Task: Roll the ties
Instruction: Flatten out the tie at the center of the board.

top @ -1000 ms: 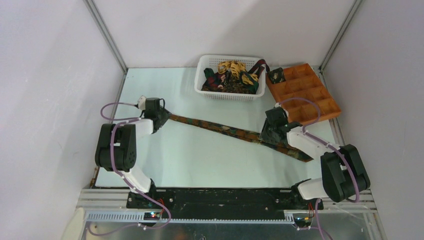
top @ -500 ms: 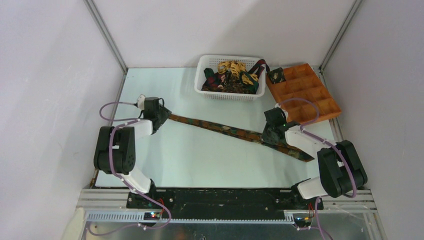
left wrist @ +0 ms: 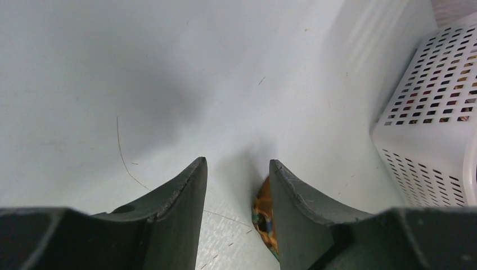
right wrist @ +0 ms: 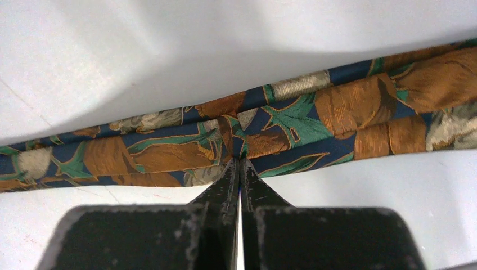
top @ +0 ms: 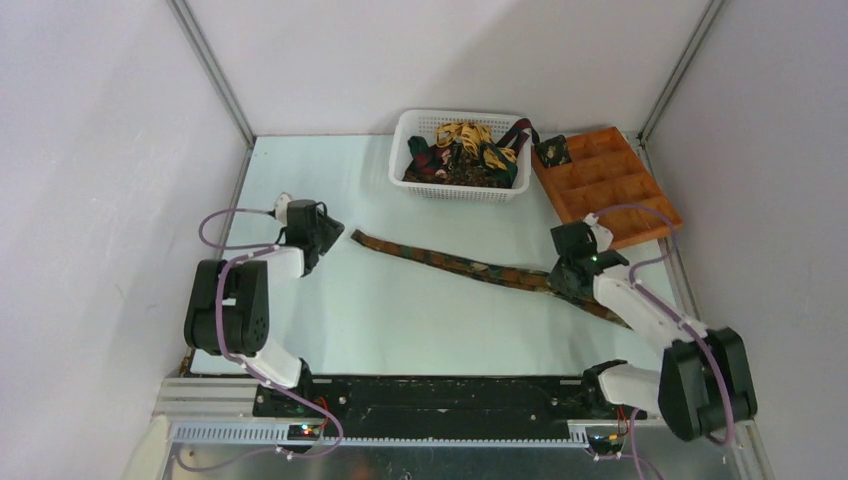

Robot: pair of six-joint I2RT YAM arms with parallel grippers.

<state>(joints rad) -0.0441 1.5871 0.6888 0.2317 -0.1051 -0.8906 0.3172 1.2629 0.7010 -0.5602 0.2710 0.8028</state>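
The right arm [top: 640, 310] has swung back toward its own side, dragging the patterned tie [top: 470, 265] with it across the table [top: 400, 320], so the narrow end now lies just clear of the left gripper [top: 332, 233] rather than at it. The right gripper [right wrist: 240, 163], parted a second ago, is now pinched together on a pucker of the fabric. The left gripper's jaws stand apart on nothing, so rolling looks not yet begun.
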